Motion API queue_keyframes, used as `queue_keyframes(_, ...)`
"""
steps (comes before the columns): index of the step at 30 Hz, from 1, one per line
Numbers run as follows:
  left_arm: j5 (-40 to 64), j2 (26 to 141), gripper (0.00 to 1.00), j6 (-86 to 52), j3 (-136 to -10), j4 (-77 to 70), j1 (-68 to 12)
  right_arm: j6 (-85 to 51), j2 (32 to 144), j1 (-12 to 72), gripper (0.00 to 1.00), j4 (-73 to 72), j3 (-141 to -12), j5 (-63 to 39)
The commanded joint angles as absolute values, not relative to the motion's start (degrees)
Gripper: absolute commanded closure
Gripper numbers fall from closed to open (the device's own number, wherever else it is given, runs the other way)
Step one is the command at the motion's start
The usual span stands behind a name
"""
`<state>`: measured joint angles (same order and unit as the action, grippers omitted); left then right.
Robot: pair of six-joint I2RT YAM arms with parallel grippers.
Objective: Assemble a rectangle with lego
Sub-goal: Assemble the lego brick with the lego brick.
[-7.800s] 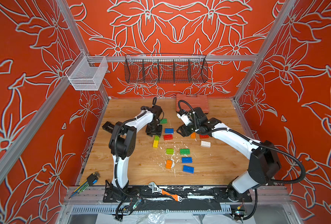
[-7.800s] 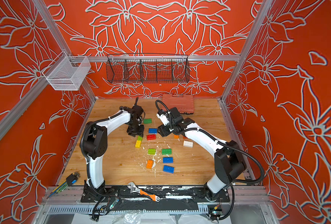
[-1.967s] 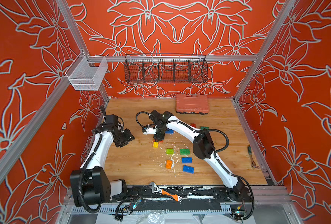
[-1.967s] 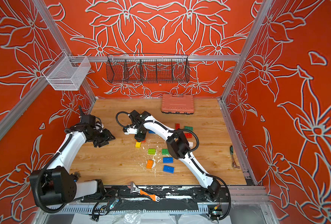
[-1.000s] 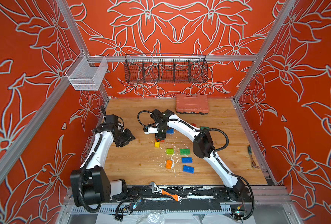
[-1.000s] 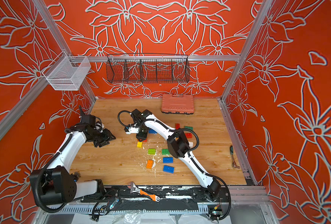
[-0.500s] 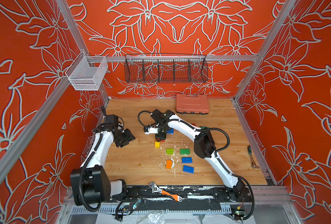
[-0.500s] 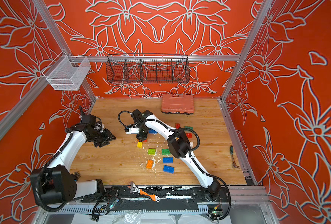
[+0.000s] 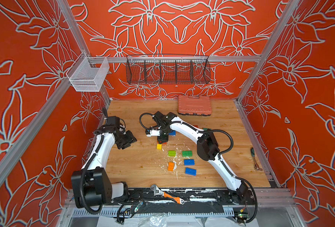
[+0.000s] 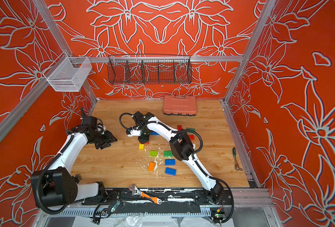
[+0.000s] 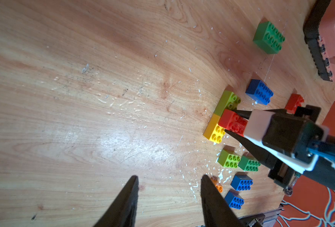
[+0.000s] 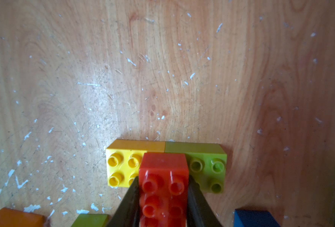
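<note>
The right gripper (image 12: 163,181) is clamping a red brick (image 12: 163,167) by its long sides, holding it across the seam where a yellow brick (image 12: 121,169) and a lime brick (image 12: 210,167) are butting end to end, mid-table. Whether it is seated, I cannot tell. The left gripper (image 11: 169,176) is hanging with its jaws apart and empty over the wide bare tabletop (image 11: 84,88) near the left wall, well clear of the bricks.

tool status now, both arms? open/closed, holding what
Left tool: open, holding nothing.
Right tool: closed on the red lego brick, over the seam between the yellow brick and the lime brick.
</note>
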<state>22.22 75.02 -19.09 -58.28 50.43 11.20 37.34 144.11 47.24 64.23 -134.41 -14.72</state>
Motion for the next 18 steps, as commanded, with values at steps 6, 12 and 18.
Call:
queue_keyframes(6, 22.25, 74.78, 0.50, -18.44, -57.94, 51.68, 11.36, 37.92, 150.73, 49.81, 1.00, 71.10, -133.07, -9.17)
queue_keyframes(12, 22.13, 74.21, 0.50, -18.45, -57.83, 51.76, 11.38, 37.89, 150.61, 50.81, 1.00, 70.46, -132.89, -10.40)
queue_keyframes(18, 21.70, 72.68, 0.50, -19.23, -57.27, 51.83, 11.35, 38.58, 149.13, 51.90, 1.00, 70.58, -133.82, -13.00)
